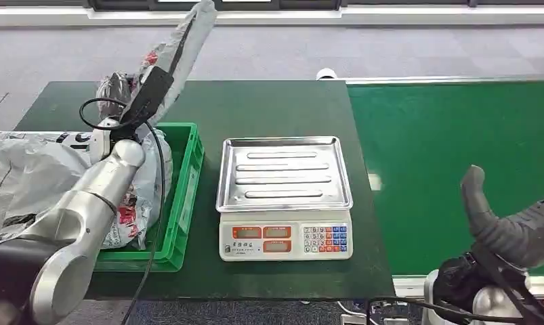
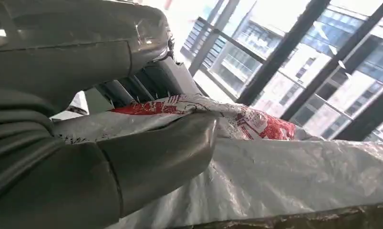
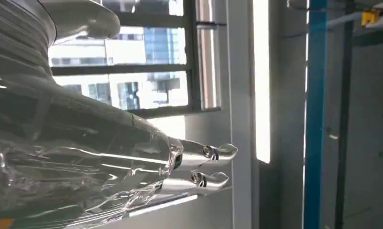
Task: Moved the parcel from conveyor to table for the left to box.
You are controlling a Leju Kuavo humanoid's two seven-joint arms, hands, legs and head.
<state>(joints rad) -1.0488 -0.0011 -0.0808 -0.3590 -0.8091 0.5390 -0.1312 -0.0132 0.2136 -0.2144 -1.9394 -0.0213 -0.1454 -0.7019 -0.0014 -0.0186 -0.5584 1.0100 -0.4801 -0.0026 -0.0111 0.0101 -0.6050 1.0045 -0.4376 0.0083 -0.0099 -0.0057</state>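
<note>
One parcel is up in the air over the far rim of the green crate, a soft grey poly bag with red print, pinched in your left hand; the fingers are clamped on a crumpled fold, so judge it light, limp and slick; hold gathered film, not a flat face; more bags already fill the crate, leaving little room; beside it the scale sits on the desk; your right hand points up by the conveyor, fingers apart, holding nothing.
</note>
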